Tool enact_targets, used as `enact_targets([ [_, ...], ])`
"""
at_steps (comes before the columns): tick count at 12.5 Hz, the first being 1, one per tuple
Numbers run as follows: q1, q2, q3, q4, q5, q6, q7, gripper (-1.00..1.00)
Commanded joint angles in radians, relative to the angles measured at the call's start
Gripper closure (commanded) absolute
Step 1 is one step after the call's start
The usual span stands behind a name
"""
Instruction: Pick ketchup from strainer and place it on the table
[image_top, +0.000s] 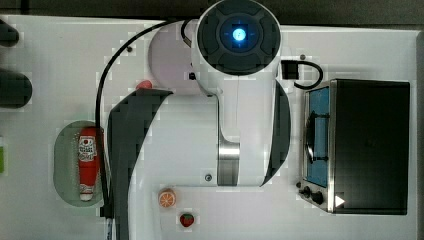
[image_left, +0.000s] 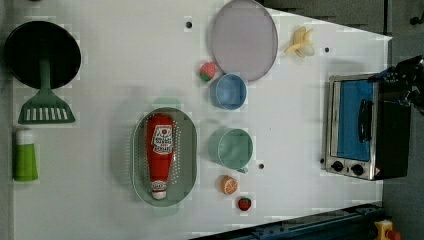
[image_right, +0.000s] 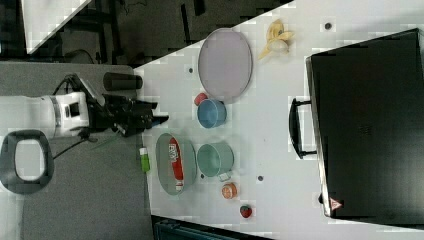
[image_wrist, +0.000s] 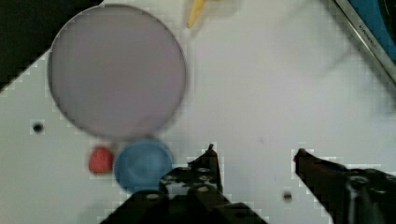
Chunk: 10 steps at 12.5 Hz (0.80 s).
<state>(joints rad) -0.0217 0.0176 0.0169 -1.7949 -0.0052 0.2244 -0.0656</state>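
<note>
White and flat, the table (image_left: 125, 60) carries a scatter of kitchen toys, and the ketchup (image_left: 160, 152) is seen in the left view's lower centre, lying lengthwise inside the strainer (image_left: 186, 150). In the right view the gripper (image_right: 162, 119) is held above the table, just above and to the left of the strainer in the frame, well clear of the bottle. In the wrist view the fingers (image_wrist: 210, 161) are seen spread apart with nothing between them, over bare table near the lilac plate (image_wrist: 116, 70) and the blue cup (image_wrist: 142, 163).

The step in hand is judged to be the approach. It would be done well if the gripper were brought over the bottle's red body, with the fingers set across its narrow width rather than along its length, and lowered so that the strainer's rim is not struck.

The ketchup is a slim red squeeze bottle with a white label on its upper body and a whitish cap pointing toward the left view's bottom. It nearly spans the pale green oval basin, whose centre is dotted with perforations.
</note>
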Motion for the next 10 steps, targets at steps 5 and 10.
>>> enact_targets([
  [5, -0.079, -0.27, 0.112, -0.168, 0.081, -0.112, 0.045, -1.0],
  [10, -0.04, -0.194, 0.313, -0.168, 0.082, -0.061, 0.047, -1.0],
])
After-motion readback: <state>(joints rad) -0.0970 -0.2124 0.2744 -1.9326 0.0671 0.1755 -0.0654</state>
